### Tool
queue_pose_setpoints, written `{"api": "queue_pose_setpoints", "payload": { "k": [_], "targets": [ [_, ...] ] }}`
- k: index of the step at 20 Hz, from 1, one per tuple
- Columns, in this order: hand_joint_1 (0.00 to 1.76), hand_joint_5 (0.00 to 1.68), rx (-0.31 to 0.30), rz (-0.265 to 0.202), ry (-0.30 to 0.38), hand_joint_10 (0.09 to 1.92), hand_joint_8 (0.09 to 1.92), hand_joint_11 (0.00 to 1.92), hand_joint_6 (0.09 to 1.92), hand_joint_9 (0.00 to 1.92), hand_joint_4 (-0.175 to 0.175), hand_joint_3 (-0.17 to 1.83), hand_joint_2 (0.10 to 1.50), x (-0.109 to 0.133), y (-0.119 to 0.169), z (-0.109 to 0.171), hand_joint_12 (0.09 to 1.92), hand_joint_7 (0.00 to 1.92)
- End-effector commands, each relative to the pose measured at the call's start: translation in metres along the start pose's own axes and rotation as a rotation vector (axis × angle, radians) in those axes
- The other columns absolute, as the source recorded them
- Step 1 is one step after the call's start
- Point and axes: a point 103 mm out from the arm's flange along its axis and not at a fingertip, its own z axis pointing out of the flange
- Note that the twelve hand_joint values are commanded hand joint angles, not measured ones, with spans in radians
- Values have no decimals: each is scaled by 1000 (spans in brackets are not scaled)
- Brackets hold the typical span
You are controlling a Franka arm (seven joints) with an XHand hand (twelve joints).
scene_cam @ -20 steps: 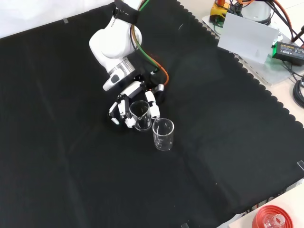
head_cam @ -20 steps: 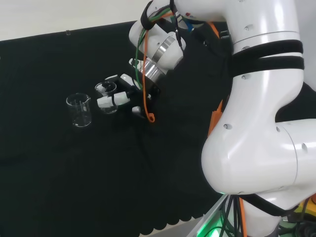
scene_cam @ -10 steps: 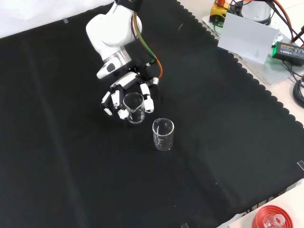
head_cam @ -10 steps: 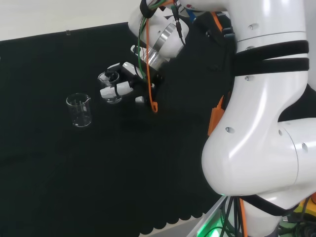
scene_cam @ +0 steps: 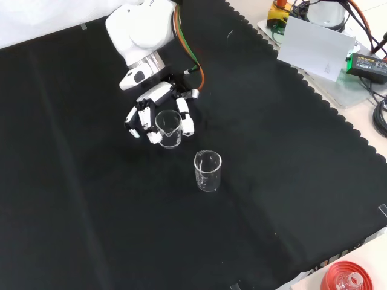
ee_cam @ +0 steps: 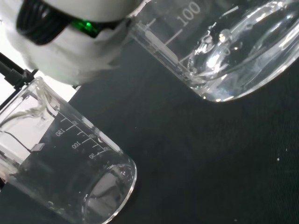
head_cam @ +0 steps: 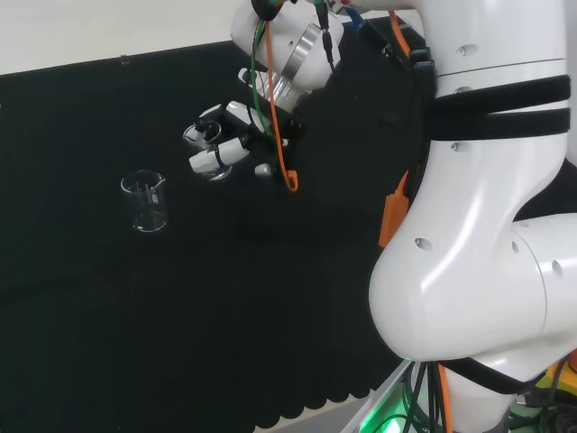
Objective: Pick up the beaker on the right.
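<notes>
The hand (scene_cam: 156, 116) was seen closed around a clear beaker (scene_cam: 169, 128), held above the cloth (scene_cam: 91, 211). A 2nd beaker (scene_cam: 207, 171) stood approx. at its 4 o'clock, front view.

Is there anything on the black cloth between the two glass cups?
No. In the front view only bare black cloth lies between the clear glass beaker in the hand and the other clear glass beaker standing alone.

Black cloth bench (scene_cam: 290, 181), one clear beaker (scene_cam: 207, 171) standing upright on it
</notes>
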Motion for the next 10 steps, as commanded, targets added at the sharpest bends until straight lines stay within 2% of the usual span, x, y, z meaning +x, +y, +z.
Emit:
{"api": "queue_pose_setpoints", "payload": {
  "k": [1,10],
  "targets": [
    [1119,1323,22,-1,-14,218,87,312,443,1414,175,218,868,9,-5,-7,1319,1813],
    [1121,1330,16,-13,-13,188,87,337,439,1440,175,262,844,22,-11,-16,1311,1824]
  ]
}}
